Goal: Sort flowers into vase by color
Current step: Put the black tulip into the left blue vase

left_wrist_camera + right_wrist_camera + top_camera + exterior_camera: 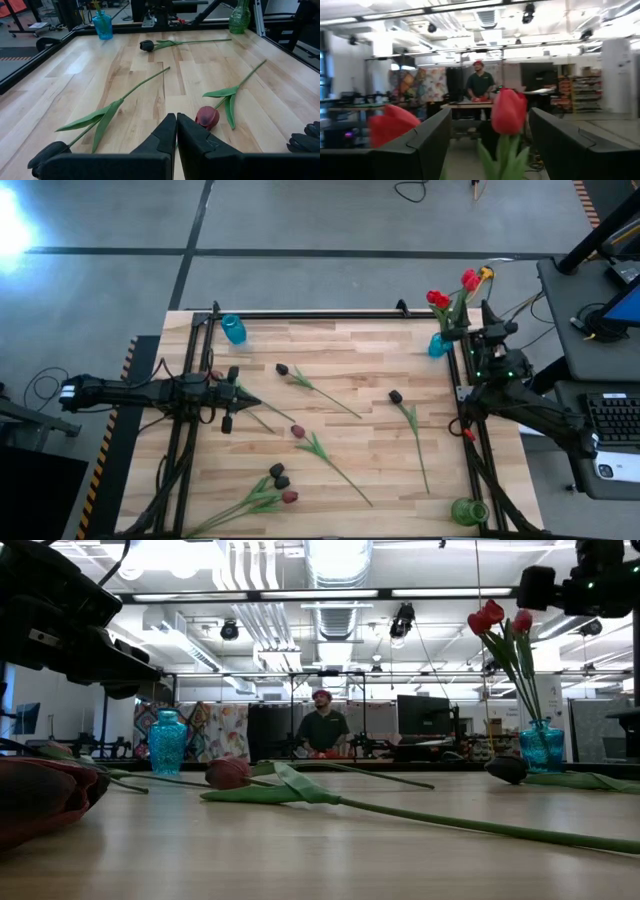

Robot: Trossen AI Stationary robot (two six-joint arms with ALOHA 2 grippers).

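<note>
Tulip [40, 795] head cut off, blurred
</note>
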